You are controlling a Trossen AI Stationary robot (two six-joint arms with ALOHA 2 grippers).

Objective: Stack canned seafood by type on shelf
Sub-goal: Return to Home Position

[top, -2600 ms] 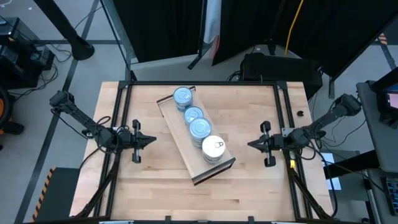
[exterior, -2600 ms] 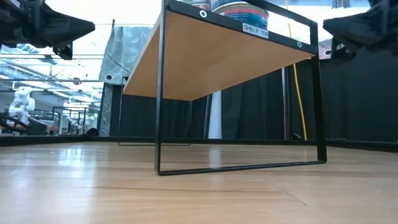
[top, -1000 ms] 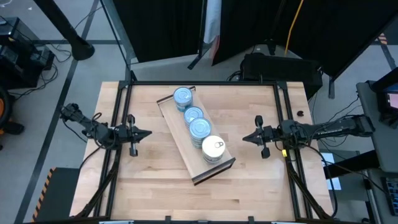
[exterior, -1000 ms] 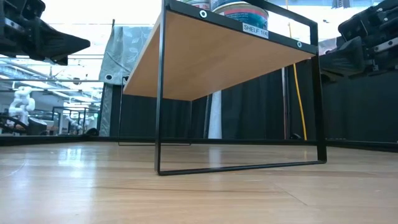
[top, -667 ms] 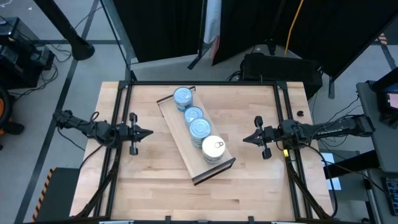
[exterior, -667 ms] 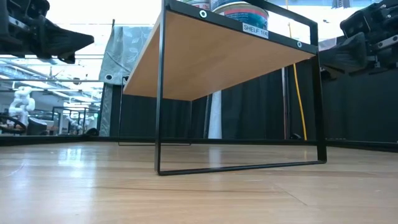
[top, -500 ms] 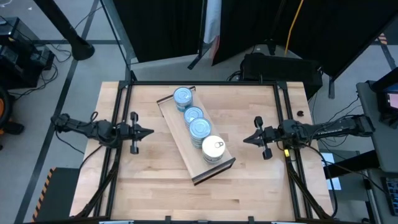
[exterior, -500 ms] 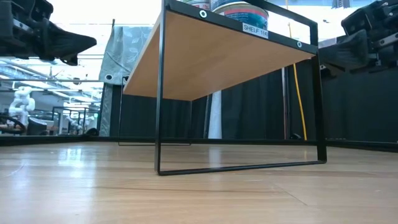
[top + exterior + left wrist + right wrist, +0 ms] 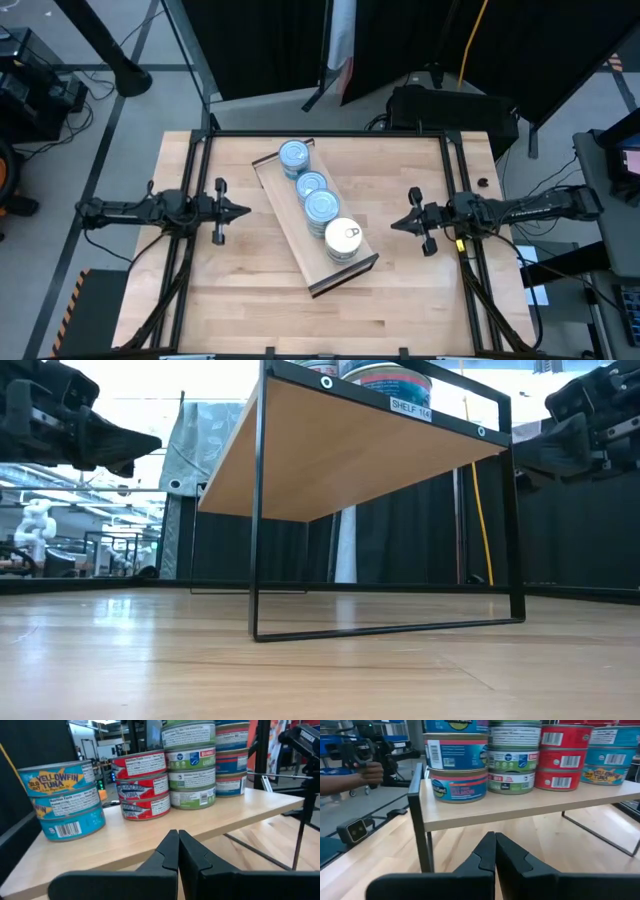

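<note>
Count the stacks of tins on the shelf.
4, in one row along the shelf: teal stack at the far end, then red stack, green stack, and blue-pink stack at the near end. None looks hidden.

shelf [image 9: 298, 232] mid-table, tabletop [image 9: 400, 310] open either side

Wooden tabletop [image 9: 400, 300] seen across middle of frame. Shelf [image 9: 290, 218] set diagonally on it, upper left to lower right, raised on thin black legs [image 9: 256, 540]. Four stacks of tins [image 9: 322, 206] lined along shelf, touching or nearly so; lower-right stack silvery-topped, other three blue-topped.
</note>
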